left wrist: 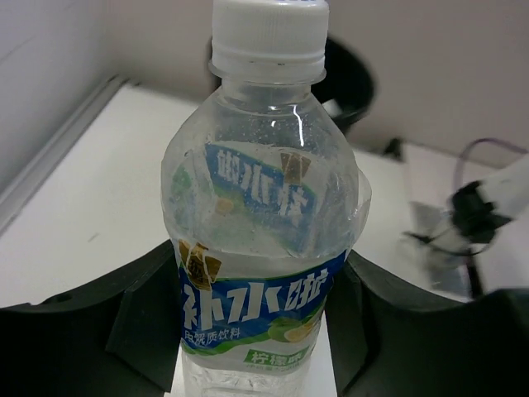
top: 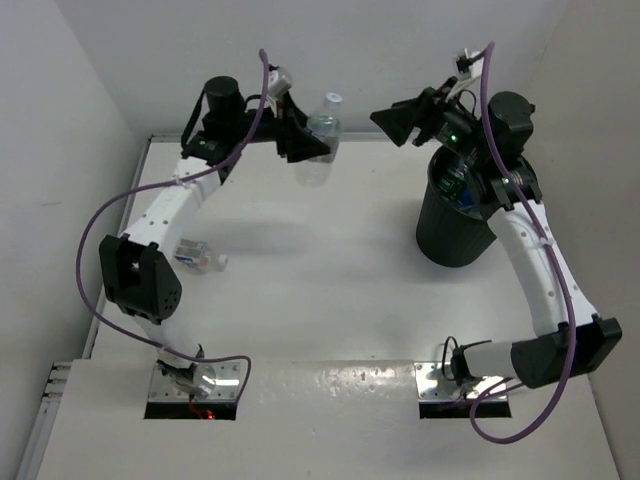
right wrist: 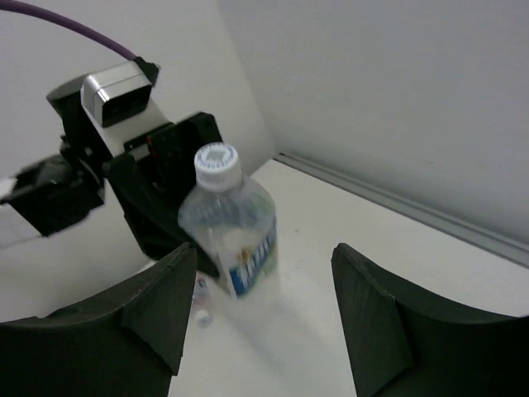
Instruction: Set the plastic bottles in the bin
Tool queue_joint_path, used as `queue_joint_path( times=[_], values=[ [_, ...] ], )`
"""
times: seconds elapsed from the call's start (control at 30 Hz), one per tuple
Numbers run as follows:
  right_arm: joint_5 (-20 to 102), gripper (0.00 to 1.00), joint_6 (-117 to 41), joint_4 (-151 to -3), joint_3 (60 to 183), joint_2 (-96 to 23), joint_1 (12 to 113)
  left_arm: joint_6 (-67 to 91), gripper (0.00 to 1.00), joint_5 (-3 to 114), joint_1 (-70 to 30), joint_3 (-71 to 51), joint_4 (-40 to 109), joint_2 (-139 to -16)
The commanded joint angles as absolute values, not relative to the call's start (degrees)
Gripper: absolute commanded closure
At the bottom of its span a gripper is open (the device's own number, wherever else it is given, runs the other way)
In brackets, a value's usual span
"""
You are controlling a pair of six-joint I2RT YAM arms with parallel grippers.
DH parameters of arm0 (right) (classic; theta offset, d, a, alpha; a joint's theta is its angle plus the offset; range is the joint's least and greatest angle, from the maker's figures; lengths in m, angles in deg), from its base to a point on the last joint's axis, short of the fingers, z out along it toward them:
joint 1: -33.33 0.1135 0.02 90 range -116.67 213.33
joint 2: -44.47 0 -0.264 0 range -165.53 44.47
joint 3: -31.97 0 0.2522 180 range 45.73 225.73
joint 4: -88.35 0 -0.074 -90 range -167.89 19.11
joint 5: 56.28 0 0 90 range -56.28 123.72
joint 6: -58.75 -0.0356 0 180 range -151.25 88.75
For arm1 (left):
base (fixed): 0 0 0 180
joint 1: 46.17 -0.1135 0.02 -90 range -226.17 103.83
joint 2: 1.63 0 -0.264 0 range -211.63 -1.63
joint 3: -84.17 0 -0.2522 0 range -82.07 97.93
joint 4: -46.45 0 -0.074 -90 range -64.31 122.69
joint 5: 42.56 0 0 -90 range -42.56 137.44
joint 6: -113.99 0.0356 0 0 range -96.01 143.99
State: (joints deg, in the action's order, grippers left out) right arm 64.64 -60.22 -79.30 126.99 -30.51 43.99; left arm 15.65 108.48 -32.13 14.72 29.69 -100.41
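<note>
My left gripper [top: 305, 150] is shut on a clear plastic bottle [top: 320, 138] with a white cap and a blue-green label, holding it up at the back middle. The bottle fills the left wrist view [left wrist: 264, 248] between the fingers and shows in the right wrist view [right wrist: 231, 231]. My right gripper [top: 395, 120] is open and empty, raised left of the black bin [top: 455, 215], facing the held bottle. The bin's rim shows behind the bottle in the left wrist view [left wrist: 351, 83]. A second small bottle [top: 197, 255] with a blue label lies on the table at the left.
White walls close the table at the back and left. The right arm reaches over the bin's top. The small bottle also shows faintly in the right wrist view [right wrist: 201, 302].
</note>
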Motion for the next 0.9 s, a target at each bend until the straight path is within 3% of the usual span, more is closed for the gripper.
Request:
queue_joint_path(
  times=[0.0, 0.23, 0.33, 0.43, 0.53, 0.6, 0.67, 0.7, 0.87],
  values=[
    [67.4, 0.34, -65.1, -85.2, 133.0, -33.4, 47.8, -6.9, 0.57, 114.1, -28.3, 14.5, 48.4, -99.2],
    [65.9, 0.33, -61.9, -85.2, 134.7, -36.5, 53.2, -8.2, 0.57, 111.9, -22.0, 15.8, 51.0, -98.6],
    [66.1, 0.37, -60.9, -84.8, 134.9, -36.9, 54.2, -8.2, 0.57, 111.9, -20.8, 15.8, 51.0, -99.1],
    [66.2, 0.52, -59.8, -84.0, 134.9, -36.8, 54.8, -7.6, 0.57, 111.9, -19.6, 17.0, 50.4, -99.6],
    [65.1, 0.78, -59.8, -84.2, 134.1, -36.6, 54.7, -5.5, 0.56, 111.9, -18.6, 18.3, 48.4, -100.1],
    [64.7, 0.87, -59.5, -84.0, 133.9, -36.1, 54.7, -4.3, 0.51, 112.4, -18.6, 18.3, 46.1, -100.2],
    [63.5, 0.99, -58.8, -83.4, 133.7, -35.6, 54.6, -3.8, 0.33, 111.9, -18.0, 18.3, 45.5, -100.2],
    [62.6, 1.00, -58.6, -83.4, 133.3, -35.3, 54.3, -3.8, 0.21, 111.9, -18.0, 18.8, 44.9, -100.2],
    [60.7, 1.00, -59.5, -82.9, 132.1, -33.0, 51.1, 1.4, 0.05, 108.7, -18.0, 19.4, 38.9, -100.2]
  ],
)
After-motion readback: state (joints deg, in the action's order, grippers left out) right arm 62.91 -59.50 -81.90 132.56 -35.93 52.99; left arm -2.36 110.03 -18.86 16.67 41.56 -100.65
